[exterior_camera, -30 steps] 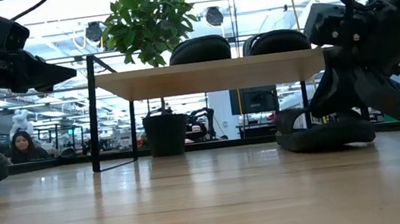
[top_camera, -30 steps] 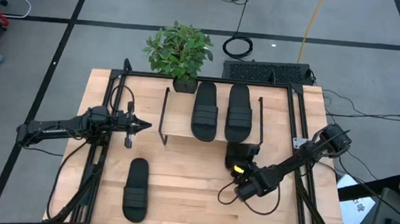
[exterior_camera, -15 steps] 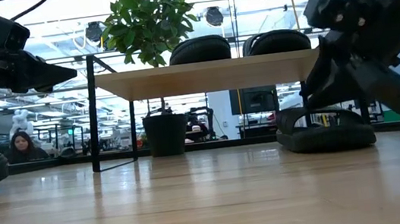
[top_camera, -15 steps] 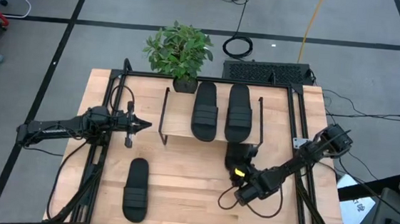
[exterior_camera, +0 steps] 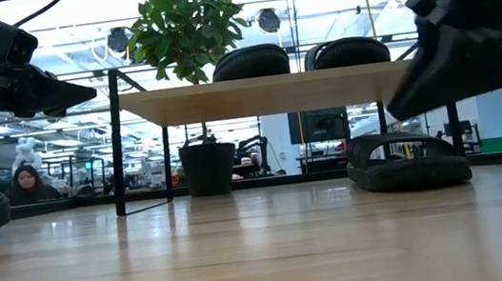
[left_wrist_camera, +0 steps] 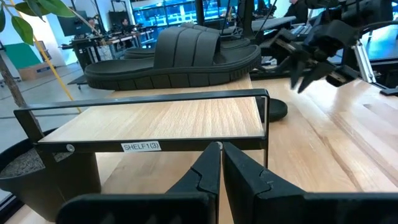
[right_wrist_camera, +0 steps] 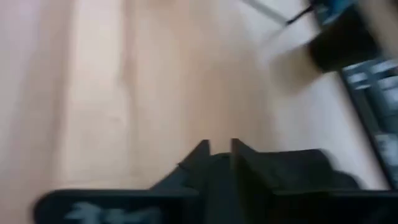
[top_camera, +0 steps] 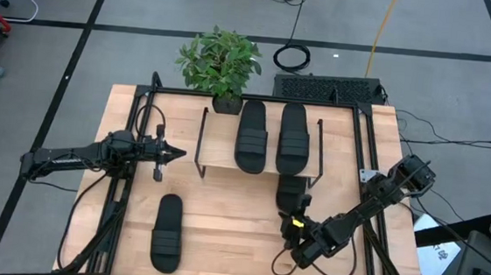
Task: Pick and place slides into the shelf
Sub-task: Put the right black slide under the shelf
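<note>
**Two slides up, two on the table**

Right gripper (top_camera: 296,226) hangs just off the slide (top_camera: 290,191) poking from under the shelf (top_camera: 219,144), fingers nearly closed, empty. Left gripper (top_camera: 174,155) waits beside the shelf, pinched closed. Fourth slide (top_camera: 166,232) lies near the front.

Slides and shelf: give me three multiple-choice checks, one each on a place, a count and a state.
1. Where is the slide nearest the right gripper?
A. On the shelf top
B. On the table, partly under the shelf
C. In the gripper

2. How many slides lie on top of the shelf?
A. One
B. Two
C. Four

3. The left gripper is:
A. Shut, empty
B. Shut on a slide
C. Wide open

Answers:
1. B, since the low view shows it flat on the table below the board.
2. B, since two lie side by side.
3. A, since its wrist view shows the fingers together with nothing between them.
</note>
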You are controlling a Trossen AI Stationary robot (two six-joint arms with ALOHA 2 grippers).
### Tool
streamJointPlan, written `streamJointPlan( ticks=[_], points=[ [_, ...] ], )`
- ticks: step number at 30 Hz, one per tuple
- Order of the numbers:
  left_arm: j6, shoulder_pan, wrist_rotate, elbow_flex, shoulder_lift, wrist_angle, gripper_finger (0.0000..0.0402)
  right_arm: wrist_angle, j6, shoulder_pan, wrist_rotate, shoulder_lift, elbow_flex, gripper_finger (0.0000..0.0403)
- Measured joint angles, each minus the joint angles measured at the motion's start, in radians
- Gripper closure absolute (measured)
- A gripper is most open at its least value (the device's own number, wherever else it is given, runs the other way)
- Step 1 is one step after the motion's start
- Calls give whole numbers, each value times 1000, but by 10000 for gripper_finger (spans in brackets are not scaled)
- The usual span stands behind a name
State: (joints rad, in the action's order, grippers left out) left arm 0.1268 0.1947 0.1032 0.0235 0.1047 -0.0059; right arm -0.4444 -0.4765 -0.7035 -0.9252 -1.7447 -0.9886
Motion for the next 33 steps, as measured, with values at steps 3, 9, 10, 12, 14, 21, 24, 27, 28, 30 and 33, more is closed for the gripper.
streamJointPlan(
  ticks=[3,9,10,12,14,21,24,27,28,30,33],
  points=[
    [3,0,0,0,0,0,378,14,-1,-9,68,0,0,394],
    [6,0,0,0,0,0,378,15,-24,-24,145,0,0,401],
    [6,0,0,0,0,0,378,16,-26,-25,168,0,2,401],
    [6,0,-1,0,0,0,378,26,-42,-23,203,0,13,402],
    [6,0,-1,0,0,0,378,40,-46,-22,220,0,26,402],
    [9,0,-1,0,0,1,378,75,-64,-3,222,0,67,403],
    [9,0,-1,0,0,1,378,74,-100,15,223,0,93,403],
    [9,0,-1,0,0,1,378,74,-151,32,221,0,120,403],
    [9,0,-1,0,0,1,378,74,-167,38,221,0,129,403],
    [9,0,-1,0,0,1,378,76,-198,48,222,0,144,403],
    [9,0,-1,0,0,1,378,71,-243,63,221,0,165,403]
  ],
)
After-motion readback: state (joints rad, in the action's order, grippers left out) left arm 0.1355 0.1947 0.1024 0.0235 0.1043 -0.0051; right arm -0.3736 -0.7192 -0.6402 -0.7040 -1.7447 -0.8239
